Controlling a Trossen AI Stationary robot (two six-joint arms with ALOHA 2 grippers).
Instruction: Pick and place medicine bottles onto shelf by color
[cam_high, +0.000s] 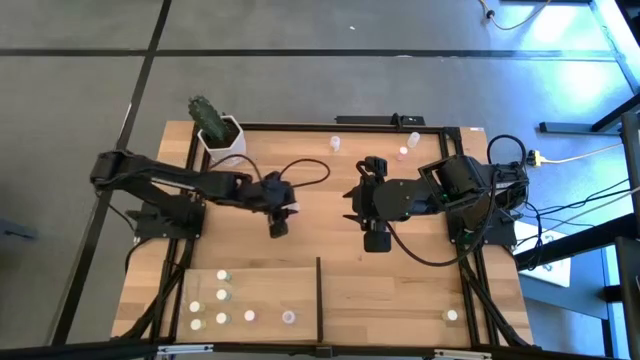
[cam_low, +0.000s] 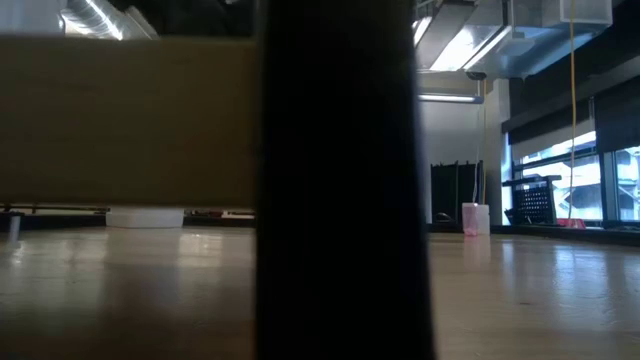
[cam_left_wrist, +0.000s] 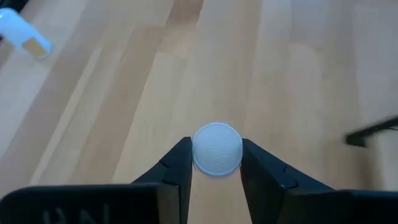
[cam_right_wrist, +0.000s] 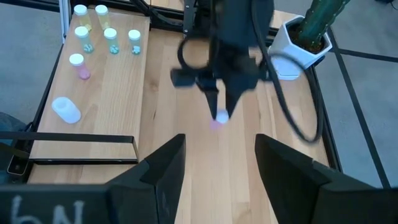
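My left gripper (cam_high: 278, 228) hangs over the middle of the table, shut on a small medicine bottle (cam_left_wrist: 217, 148) with a round white cap; the right wrist view shows pink under the cap (cam_right_wrist: 216, 124). My right gripper (cam_high: 377, 240) waits to its right, open, with nothing between its fingers (cam_right_wrist: 221, 146). The shelf (cam_high: 390, 295), a pale wood panel at the near edge, is split by a black divider (cam_high: 319, 290). Several bottles (cam_high: 222, 296) stand on its left half and one bottle (cam_high: 452, 315) on its right half. My left gripper pinches the bottle's white cap (cam_left_wrist: 217, 163) by its round side between the two fingertips (cam_left_wrist: 180, 155). The fingers slant down from the table's left side. The pink body hangs below the cap; it appears clear of the tabletop.
A white hexagonal pot with a cactus (cam_high: 220, 130) stands at the far left corner. Three more bottles (cam_high: 403, 153) stand near the far edge. One pale bottle (cam_right_wrist: 65, 109) stands upright on the shelf. A black frame (cam_high: 390, 122) edges the table.
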